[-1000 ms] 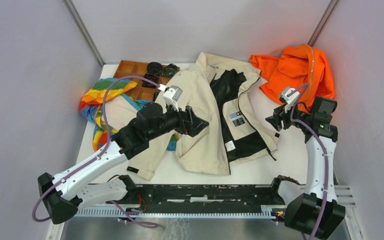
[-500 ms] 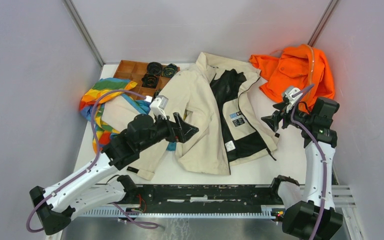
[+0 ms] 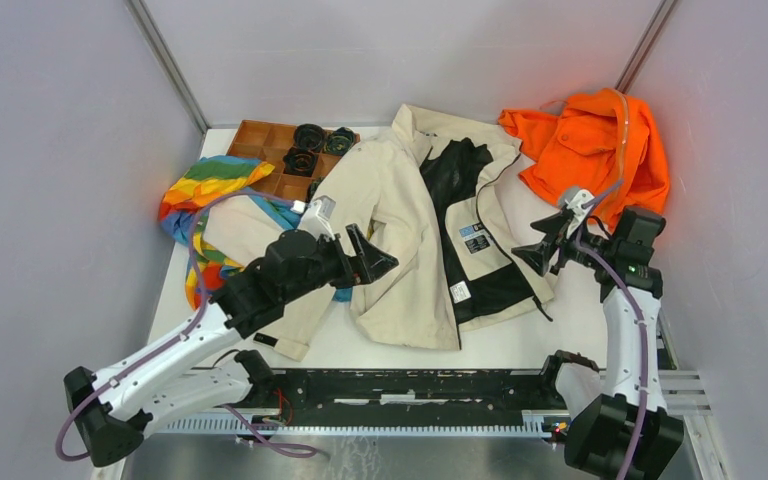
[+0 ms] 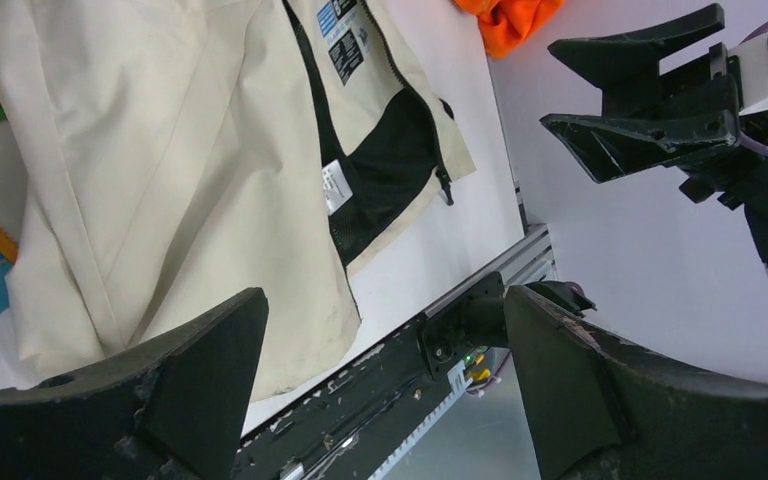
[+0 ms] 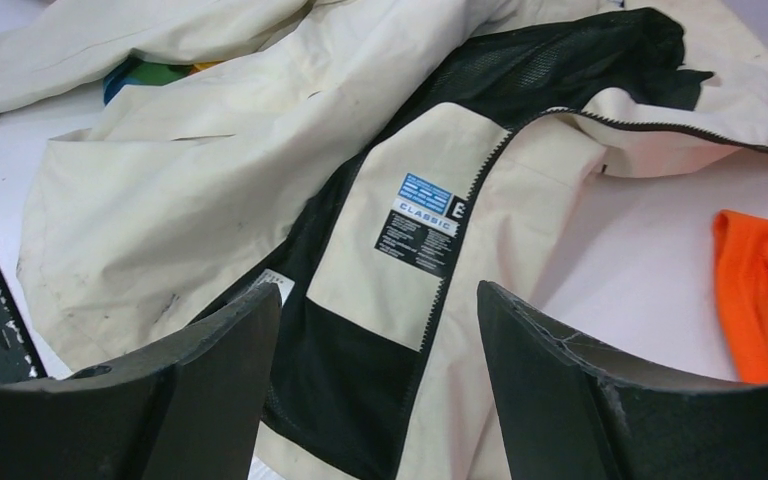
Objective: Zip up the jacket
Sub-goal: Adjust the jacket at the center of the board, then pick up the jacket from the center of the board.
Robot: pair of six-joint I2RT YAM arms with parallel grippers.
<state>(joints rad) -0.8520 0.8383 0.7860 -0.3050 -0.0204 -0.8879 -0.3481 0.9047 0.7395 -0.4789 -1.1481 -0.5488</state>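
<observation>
**On the table, an open jacket and two empty grippers**

Across the middle of the table (image 3: 575, 320) lies the jacket (image 3: 400, 230), collar away from the arms, front undone. One front flap (image 5: 360, 280) is turned back, so the black lining (image 5: 560, 70) and labels face up, and the zipper (image 5: 480, 185) teeth run along that flap's edge. The left gripper (image 3: 372, 255) hovers over the jacket's other side, jaws spread wide with nothing between them. The right gripper (image 3: 537, 242) hangs beside the turned-back flap, likewise wide apart and empty.

The step in hand looks like the approach. To do it well, the right gripper should probably pinch the flap near its lower corner, where a small dark tab (image 4: 447, 190), likely the pull, hangs off the hem. It can then fold the flap over to meet the other edge. The left should pin the opposite hem flat so both zipper ends line up before joining. Grip close to the teeth, not the loose lining.
</observation>
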